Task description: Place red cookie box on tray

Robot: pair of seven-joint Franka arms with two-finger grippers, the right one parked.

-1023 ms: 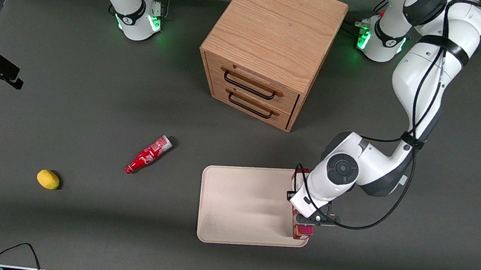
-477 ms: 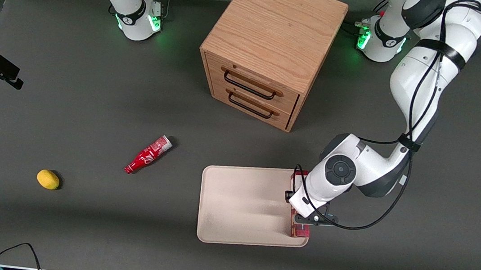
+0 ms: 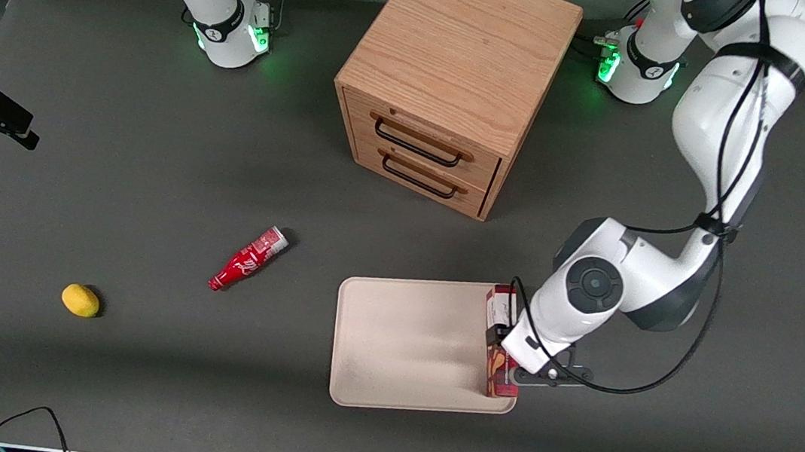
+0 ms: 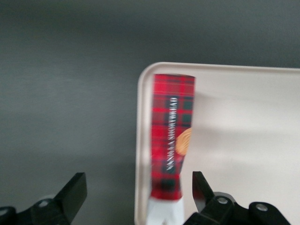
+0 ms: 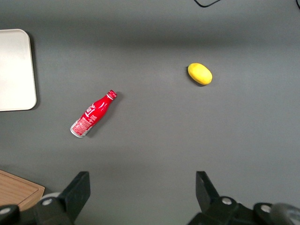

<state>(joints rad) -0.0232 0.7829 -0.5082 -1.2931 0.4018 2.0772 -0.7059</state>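
Observation:
The red cookie box (image 3: 499,347) lies on the cream-beige tray (image 3: 404,347), along the tray's edge toward the working arm's end, its white end panel farther from the front camera. In the left wrist view the tartan box (image 4: 172,145) rests just inside the tray's rim (image 4: 139,140). My left gripper (image 4: 138,187) is open above the box, its black fingers (image 4: 75,190) spread wide on either side and touching nothing. In the front view the arm's wrist (image 3: 576,299) hangs over the tray's edge and hides the fingers.
A wooden two-drawer cabinet (image 3: 457,80) stands farther from the front camera than the tray. A small red bottle (image 3: 248,259) and a yellow lemon (image 3: 80,300) lie toward the parked arm's end of the table.
The gripper has let go of the box, which now rests on the tray. The wrist has shifted off the box toward the working arm's end, uncovering more of it.

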